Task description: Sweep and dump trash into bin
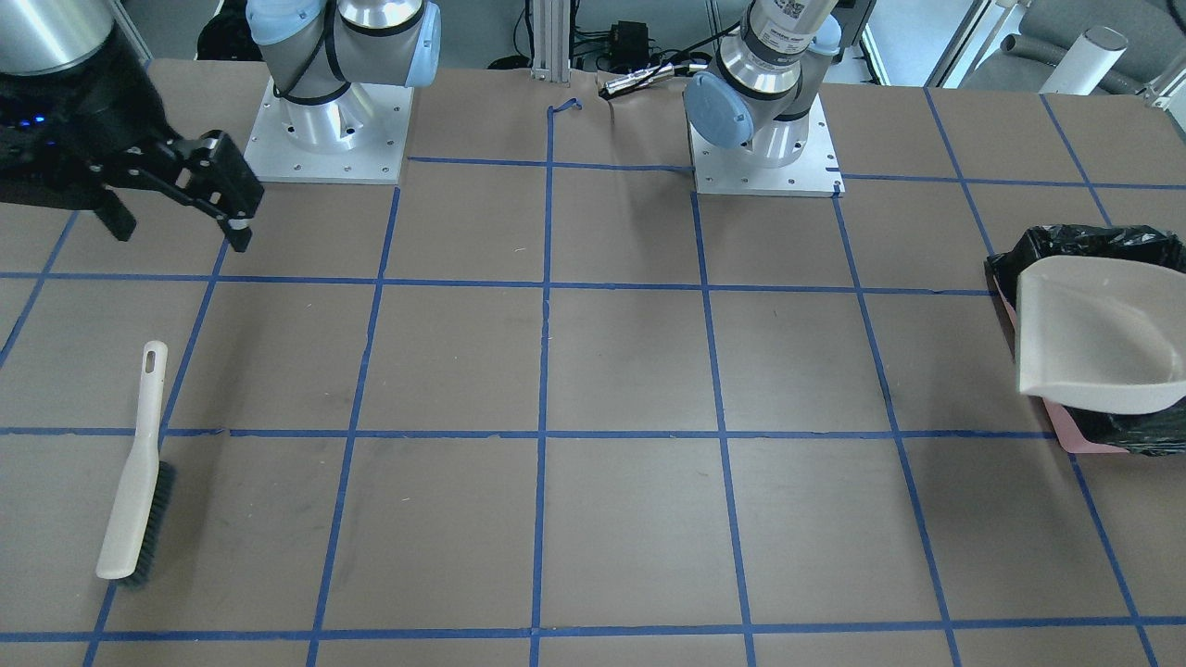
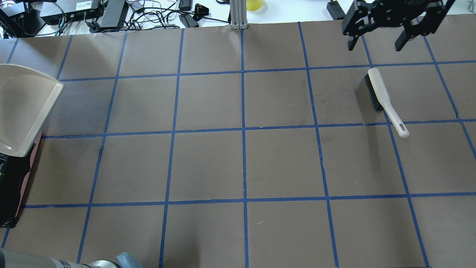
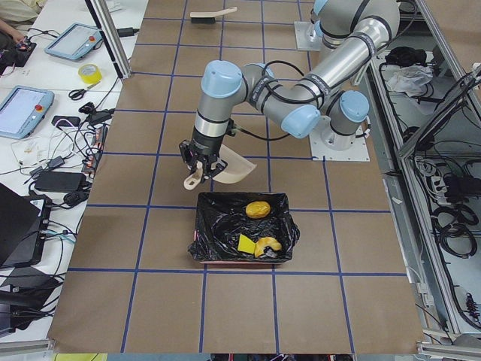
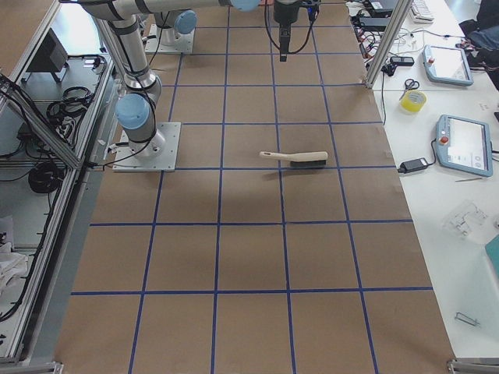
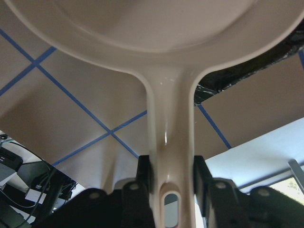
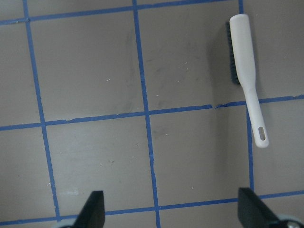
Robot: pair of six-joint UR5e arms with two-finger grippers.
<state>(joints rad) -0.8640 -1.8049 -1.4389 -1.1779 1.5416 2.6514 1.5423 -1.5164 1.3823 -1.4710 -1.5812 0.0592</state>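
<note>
The bin [image 3: 209, 226], lined with a black bag, holds the trash: a golden-brown oval lump [image 3: 258, 209], a yellow wedge [image 3: 246, 244] and a curved tan piece [image 3: 267, 247]. My left gripper [image 5: 171, 183] is shut on the handle of the beige dustpan [image 5: 166, 42] and holds it tilted over the bin's edge [image 1: 1084, 243]. The dustpan [image 1: 1098, 338] looks empty. My right gripper [image 1: 182, 233] is open and empty, raised above the table. It hangs apart from the brush [image 1: 139, 463], which lies flat on the table.
The brush also shows in the overhead view [image 2: 383, 98] and the right wrist view [image 6: 247, 80]. The brown table [image 2: 241, 160] carries a blue tape grid. Both arm bases [image 1: 329, 139] stand at the robot's edge. Cables and devices lie beyond the operators' edge [image 2: 111, 15].
</note>
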